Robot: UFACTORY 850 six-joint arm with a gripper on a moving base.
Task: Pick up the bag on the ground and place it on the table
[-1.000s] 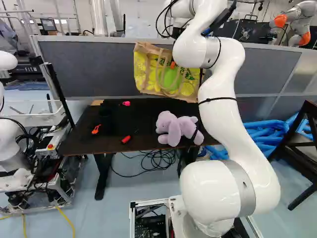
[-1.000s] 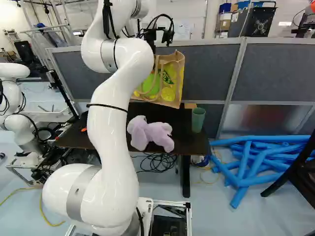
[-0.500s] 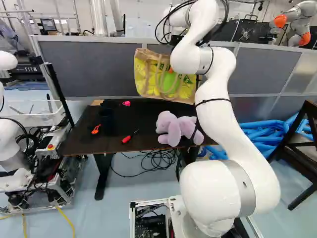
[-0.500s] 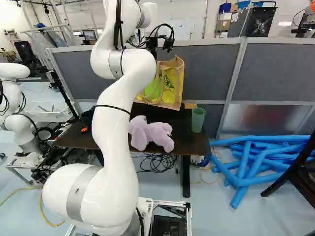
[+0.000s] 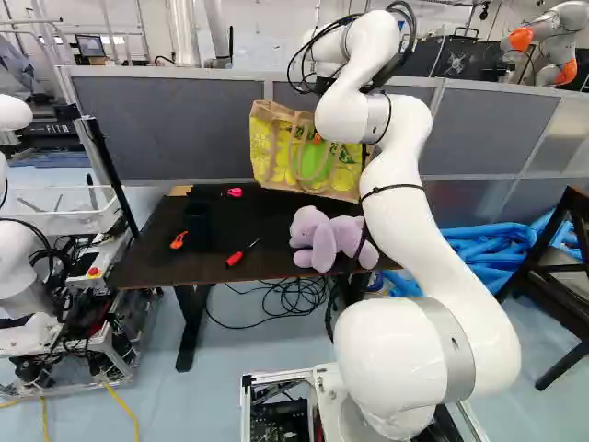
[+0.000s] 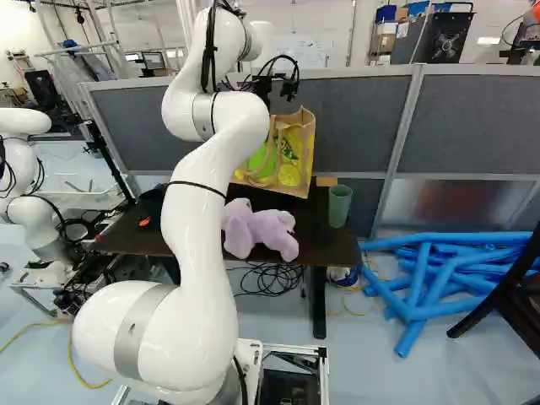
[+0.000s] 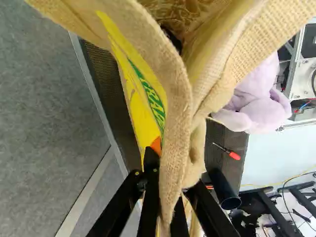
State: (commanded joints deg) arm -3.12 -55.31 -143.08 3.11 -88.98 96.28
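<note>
In the left base view my gripper [image 5: 318, 139] is mostly hidden by the arm and the bag [image 5: 294, 166]. The tan and yellow bag is upright over the table's back part, behind the purple plush toy; whether its base touches the tabletop I cannot tell. The right base view shows the bag [image 6: 295, 160] just beyond the arm. In the wrist view the gripper [image 7: 170, 180] is shut on the bag's upper fabric [image 7: 174, 133], pinched in a fold between both fingers. The dark table [image 5: 152, 253] stands against the grey partition.
The plush toy [image 5: 327, 239] lies near the table's front edge. A screwdriver [image 5: 236, 259], orange and pink items and a dark cup [image 5: 198, 226] are farther left. A green cup [image 6: 339, 205] stands on the right. Another robot [image 5: 18, 249] is at far left; blue tubes [image 6: 422, 270] lie on the floor.
The upper arm has come down and shifted inward, and the bag has sunk a little with it, closer to the tabletop. The base has not moved; the gripper's hold continues.
</note>
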